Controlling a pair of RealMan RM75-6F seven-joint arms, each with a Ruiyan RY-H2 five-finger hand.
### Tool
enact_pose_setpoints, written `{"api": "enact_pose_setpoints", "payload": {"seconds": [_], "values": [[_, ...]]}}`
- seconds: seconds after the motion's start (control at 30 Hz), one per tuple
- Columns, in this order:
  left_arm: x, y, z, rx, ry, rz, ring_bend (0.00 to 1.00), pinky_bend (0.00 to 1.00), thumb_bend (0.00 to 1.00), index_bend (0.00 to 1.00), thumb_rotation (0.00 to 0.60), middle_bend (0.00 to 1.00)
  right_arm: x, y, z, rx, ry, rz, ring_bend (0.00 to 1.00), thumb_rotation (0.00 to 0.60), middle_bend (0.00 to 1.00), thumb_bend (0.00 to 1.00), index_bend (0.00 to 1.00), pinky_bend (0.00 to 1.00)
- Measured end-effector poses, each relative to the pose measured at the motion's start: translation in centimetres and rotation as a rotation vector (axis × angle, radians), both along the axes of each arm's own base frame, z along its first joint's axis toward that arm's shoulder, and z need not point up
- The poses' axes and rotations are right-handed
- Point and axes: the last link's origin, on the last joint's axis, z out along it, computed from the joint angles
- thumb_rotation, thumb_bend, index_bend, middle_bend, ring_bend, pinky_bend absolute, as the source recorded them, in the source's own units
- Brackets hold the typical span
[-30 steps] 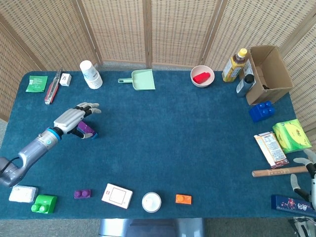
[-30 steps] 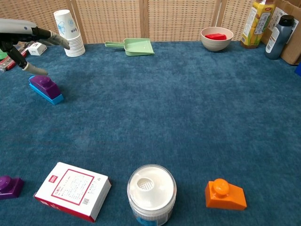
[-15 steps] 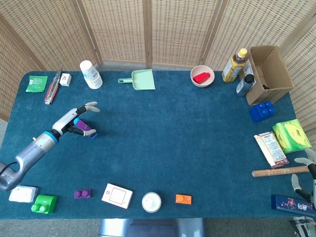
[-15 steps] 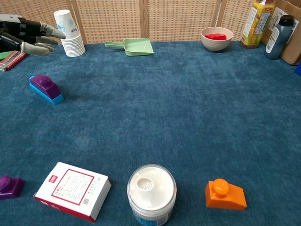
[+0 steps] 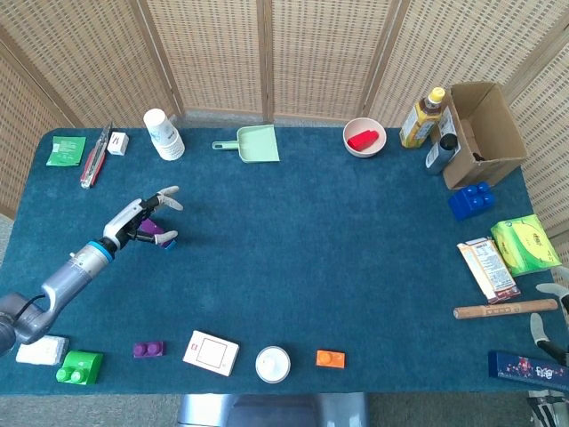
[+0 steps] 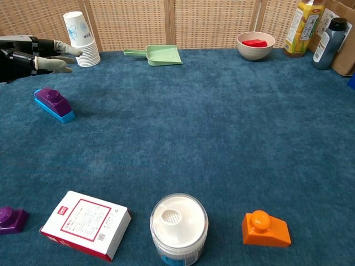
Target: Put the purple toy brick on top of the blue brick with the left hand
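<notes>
Our left hand hangs at the left of the head view with its fingers spread and nothing in them, just above the bricks and not touching them as far as the chest view shows. At the left edge of the chest view the purple brick already sits on top of the blue brick, the blue one showing as a thin strip beneath it on the carpeted table. We judge the stacking itself done; what is left is little more than drawing the hand clear, provided the purple piece is seated squarely, which we cannot confirm from these angles. Just beyond the hand in the chest view stands a stack of paper cups, and further right along the upper edge a green dustpan and a bowl holding something red. At the lower left of the chest view lie another purple brick and a white box. Our right hand shows only partly at the lower right edge of the head view, and we cannot tell how its fingers lie.
</notes>
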Motion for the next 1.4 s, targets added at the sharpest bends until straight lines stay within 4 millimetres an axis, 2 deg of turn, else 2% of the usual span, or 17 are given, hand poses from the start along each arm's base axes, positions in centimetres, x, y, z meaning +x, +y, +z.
{"api": "enact_pose_setpoints", "payload": {"seconds": [0.33, 0.7, 1.4], "values": [[-0.7, 0.9, -1.6, -0.004, -0.011, 0.048, 0.0, 0.0, 0.34, 0.37, 0.6, 0.06, 0.1, 0.1, 0.1, -0.004, -0.008, -0.007, 0.04, 0.6, 0.19, 0.39, 0.33, 0.2], [-0.5, 1.7, -3.3, -0.018, -0.021, 0.061, 0.0, 0.0, 0.34, 0.39, 0.6, 0.07, 0.5, 0.4, 0.6, -0.02, -0.006, -0.014, 0.04, 0.6, 0.2, 0.39, 0.33, 0.2], [-1.2, 2.0, -4.0, -0.028, -0.04, 0.08, 0.0, 0.0, 0.35, 0.44, 0.6, 0.08, 0.8, 0.4, 0.7, -0.026, -0.002, -0.017, 0.04, 0.6, 0.2, 0.39, 0.33, 0.2]]}}
